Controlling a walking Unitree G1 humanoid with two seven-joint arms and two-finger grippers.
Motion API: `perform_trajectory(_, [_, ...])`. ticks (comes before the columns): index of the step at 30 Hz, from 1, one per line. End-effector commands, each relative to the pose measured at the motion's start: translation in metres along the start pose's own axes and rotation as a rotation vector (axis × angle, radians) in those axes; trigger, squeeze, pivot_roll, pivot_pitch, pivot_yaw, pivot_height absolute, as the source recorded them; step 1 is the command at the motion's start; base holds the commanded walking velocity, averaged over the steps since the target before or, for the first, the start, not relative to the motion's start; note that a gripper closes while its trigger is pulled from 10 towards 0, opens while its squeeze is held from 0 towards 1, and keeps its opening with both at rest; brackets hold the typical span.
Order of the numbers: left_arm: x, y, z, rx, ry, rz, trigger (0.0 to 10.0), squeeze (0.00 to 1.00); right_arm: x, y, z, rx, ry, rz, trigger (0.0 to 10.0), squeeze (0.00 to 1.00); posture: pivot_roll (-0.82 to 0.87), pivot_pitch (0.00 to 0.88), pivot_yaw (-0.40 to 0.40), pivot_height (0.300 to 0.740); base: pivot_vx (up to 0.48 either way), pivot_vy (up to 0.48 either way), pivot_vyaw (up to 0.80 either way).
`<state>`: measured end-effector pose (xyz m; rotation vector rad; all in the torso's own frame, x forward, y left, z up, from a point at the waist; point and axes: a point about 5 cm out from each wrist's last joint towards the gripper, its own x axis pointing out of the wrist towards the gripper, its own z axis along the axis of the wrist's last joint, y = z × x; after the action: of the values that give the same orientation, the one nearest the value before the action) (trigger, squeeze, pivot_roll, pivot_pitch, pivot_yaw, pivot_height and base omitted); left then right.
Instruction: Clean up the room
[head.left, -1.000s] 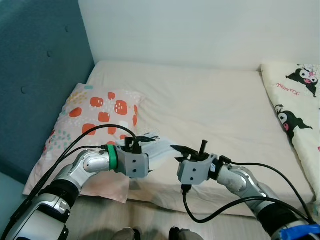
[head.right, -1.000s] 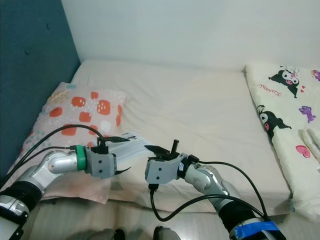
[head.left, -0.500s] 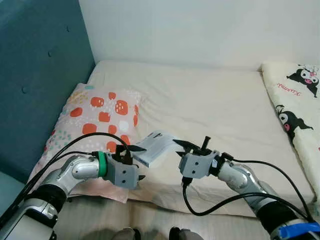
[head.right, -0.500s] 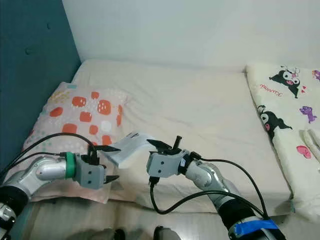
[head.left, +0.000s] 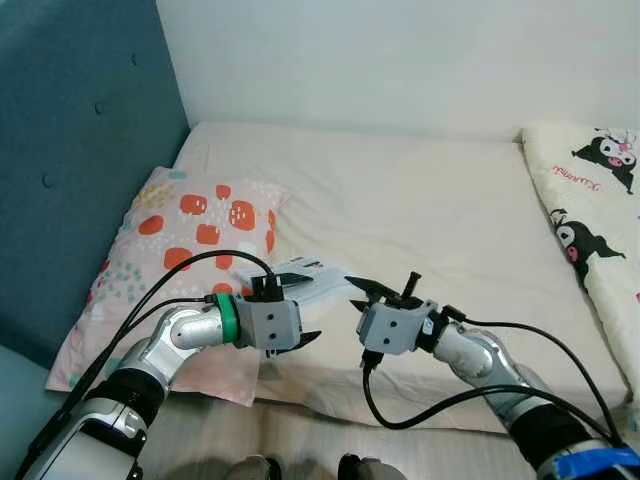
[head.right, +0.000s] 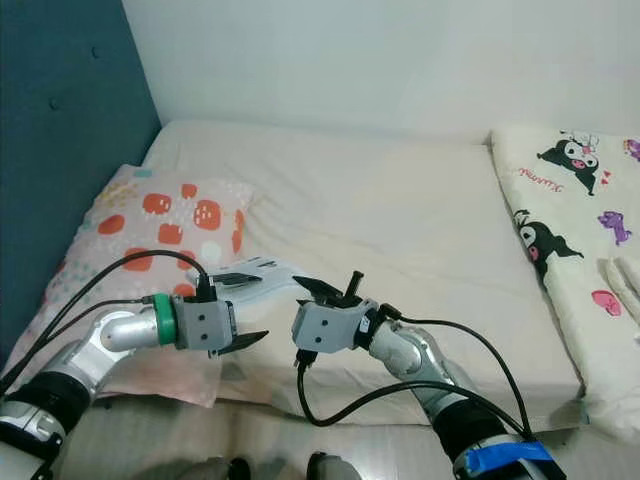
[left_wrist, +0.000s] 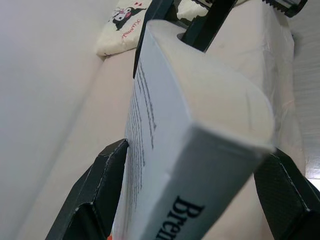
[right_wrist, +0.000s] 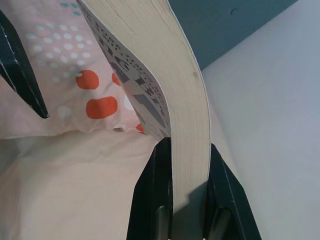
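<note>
Book (head.left: 300, 277) between both grippers, spotted pillow (head.left: 190, 240) just beside.

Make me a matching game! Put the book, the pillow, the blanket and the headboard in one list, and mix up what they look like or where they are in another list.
Things:
1. book
2. pillow
3. blanket
4. headboard

Clues:
A. plain teal, standing at the robot's left
B. cream with black cartoon figures, at the robot's right
C. pink with orange and teal spots
D. held between the two grippers, right gripper clamped on its edge

Pairs: 1-D, 2-C, 3-B, 4-A
</note>
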<state>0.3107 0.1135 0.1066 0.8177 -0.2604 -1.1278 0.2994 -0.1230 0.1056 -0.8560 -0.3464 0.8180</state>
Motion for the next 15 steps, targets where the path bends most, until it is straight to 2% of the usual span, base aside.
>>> perform_trajectory(1, [0.005, -0.009, 0.002, -0.005, -0.012, -0.032, 10.0, 0.00, 0.007, 0.001, 0.013, 0.003, -0.074, -0.015, 10.0, 0.00, 0.00, 0.083, 0.040, 0.740, 0.000, 0.000, 0.00])
perform_trajectory(6, [0.003, -0.007, 0.002, 0.010, -0.005, -0.025, 10.0, 0.00, 0.007, 0.001, 0.013, 0.004, -0.072, -0.014, 10.0, 0.00, 0.00, 0.080, 0.039, 0.740, 0.000, 0.000, 0.00])
perform_trajectory(7, [0.002, -0.004, 0.002, 0.017, -0.005, -0.014, 5.7, 0.00, 0.007, 0.000, 0.012, 0.003, -0.070, -0.014, 10.0, 0.00, 0.00, 0.080, 0.039, 0.740, 0.000, 0.000, 0.00])
perform_trajectory(8, [0.002, -0.004, 0.002, 0.017, -0.005, -0.014, 5.7, 0.00, 0.007, 0.000, 0.012, 0.003, -0.070, -0.014, 10.0, 0.00, 0.00, 0.080, 0.039, 0.740, 0.000, 0.000, 0.00])
perform_trajectory(9, [0.002, -0.003, 0.002, 0.017, -0.007, -0.011, 1.7, 0.00, 0.007, 0.000, 0.012, 0.003, -0.069, -0.014, 10.0, 0.00, 0.00, 0.080, 0.039, 0.740, 0.000, 0.000, 0.00])
perform_trajectory(10, [0.002, -0.002, 0.002, 0.016, -0.007, -0.008, 0.0, 0.00, 0.007, 0.000, 0.012, 0.003, -0.068, -0.014, 10.0, 0.00, 0.00, 0.081, 0.038, 0.740, 0.000, 0.000, 0.00])
perform_trajectory(15, [0.002, 0.002, 0.004, 0.017, -0.014, 0.012, 0.0, 0.00, 0.006, -0.001, 0.011, 0.002, -0.064, -0.015, 10.0, 0.00, 0.01, 0.085, 0.038, 0.740, 0.000, 0.000, 0.00])
